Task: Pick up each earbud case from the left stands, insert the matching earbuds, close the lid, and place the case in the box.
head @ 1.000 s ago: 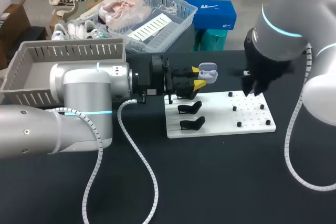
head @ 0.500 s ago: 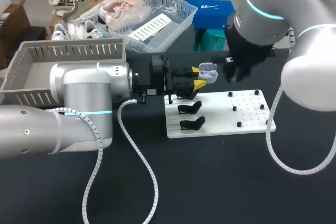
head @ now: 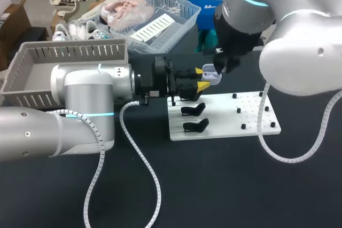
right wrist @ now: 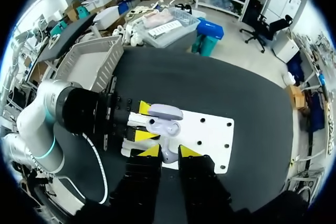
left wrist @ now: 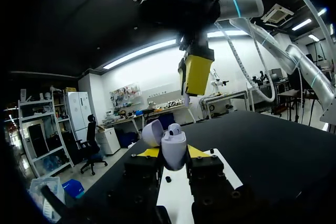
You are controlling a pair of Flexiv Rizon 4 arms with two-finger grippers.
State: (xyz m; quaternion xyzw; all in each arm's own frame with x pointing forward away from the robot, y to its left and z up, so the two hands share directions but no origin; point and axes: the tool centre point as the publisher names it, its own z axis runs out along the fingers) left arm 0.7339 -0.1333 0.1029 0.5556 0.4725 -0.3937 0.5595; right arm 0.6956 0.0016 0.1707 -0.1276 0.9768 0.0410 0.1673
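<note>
**Earbud case** [head: 212, 74]: pale lavender, with its lid swung open. It is held in the air over the rear left corner of the white board [head: 227, 124], toward the rear of the tabletop [head: 214, 185]. It is pinched from two sides by the yellow tips of the left gripper [left wrist: 173, 156].

**Seated earbud** [left wrist: 175, 128]: one white bud, already lodged in the open case.

**Loose earbud** [right wrist: 167, 156]: a small white piece, judged to be the matching bud. It is nipped between the nearly closed fingers of the right gripper [right wrist: 168, 152], just above the case mouth.

**Black stands** [head: 193, 110]: three, all vacant, on the board's left part.

**Slatted grey box** [head: 69, 50]: at the rear left corner of the tabletop, well apart from the case.

**Hazards noted:**
- The loose earbud may be brought down off-line or turned wrong, so that it catches on the rim or the seated earbud and is dropped onto the board.
- Too much downward push may twist the case within the left gripper's hold.
- The raised lid may be struck by the right gripper's fingers.
</note>
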